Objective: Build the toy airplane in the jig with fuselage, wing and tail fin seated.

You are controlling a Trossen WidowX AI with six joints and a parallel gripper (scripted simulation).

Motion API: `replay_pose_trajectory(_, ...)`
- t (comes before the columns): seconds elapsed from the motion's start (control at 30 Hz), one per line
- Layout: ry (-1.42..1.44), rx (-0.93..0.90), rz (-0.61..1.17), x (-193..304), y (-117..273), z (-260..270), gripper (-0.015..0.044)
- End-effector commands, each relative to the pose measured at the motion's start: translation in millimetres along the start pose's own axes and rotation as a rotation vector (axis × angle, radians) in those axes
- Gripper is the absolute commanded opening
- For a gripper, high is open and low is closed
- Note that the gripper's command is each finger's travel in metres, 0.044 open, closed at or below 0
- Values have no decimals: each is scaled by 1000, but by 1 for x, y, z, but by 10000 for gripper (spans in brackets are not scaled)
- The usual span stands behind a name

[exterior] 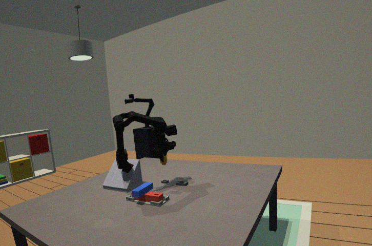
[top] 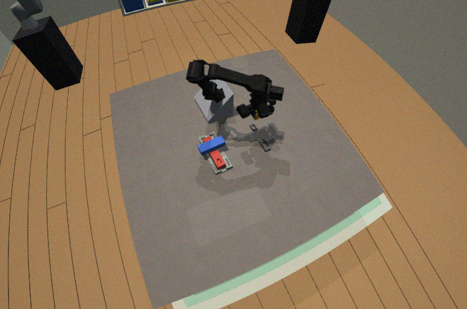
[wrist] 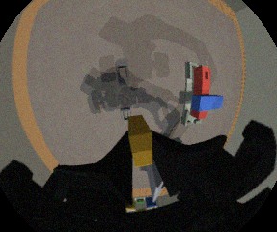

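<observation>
1. Big grey table (top: 226,225) (exterior: 192,226) (wrist: 70,43) with the jig (top: 228,167) (exterior: 156,203) (wrist: 188,84) on it.
2. Red fuselage (top: 217,158) (exterior: 153,196) (wrist: 202,80) is lying in the jig.
3. Blue wing (top: 211,145) (exterior: 142,189) (wrist: 207,102) sits crosswise on top of it, tail socket's bare.
4. Gripper (top: 256,113) (exterior: 163,158) (wrist: 137,131)'s up over the table, mostly closed, pinching the yellow tail fin (top: 256,114) (exterior: 163,160) (wrist: 141,140), well apart from the fuselage.

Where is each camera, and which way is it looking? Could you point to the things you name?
Top: high above the table (top: 241,225), looking steeply down; the black arm (top: 234,74) shows.
Exterior: off to one side, a bit above the table (exterior: 128,226), looking across it; the arm (exterior: 140,117) shows from the side.
Wrist: on the arm, looking past the end effector (wrist: 140,140), whose dark fingers hold a yellow piece (wrist: 141,145).
Top and exterior share the blue bar (top: 211,145) (exterior: 142,189) (wrist: 207,102) across the red block (top: 217,159) (exterior: 153,196) (wrist: 202,79); wrist sees them too.
</observation>
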State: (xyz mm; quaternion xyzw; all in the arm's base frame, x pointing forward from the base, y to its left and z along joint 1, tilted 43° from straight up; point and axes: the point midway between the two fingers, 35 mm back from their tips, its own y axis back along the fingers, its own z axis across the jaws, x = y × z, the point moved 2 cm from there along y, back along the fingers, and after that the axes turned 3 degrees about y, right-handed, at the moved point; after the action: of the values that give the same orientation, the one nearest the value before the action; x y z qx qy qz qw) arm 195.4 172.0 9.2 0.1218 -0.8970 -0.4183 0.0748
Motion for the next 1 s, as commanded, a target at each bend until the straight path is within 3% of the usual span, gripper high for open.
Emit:
replay_pose_trajectory(0.0,0,-10,-2,-8,0,-8,0)
replay_pose_trajectory(0.97,-18,-34,-1,-44,-9,-67,0)
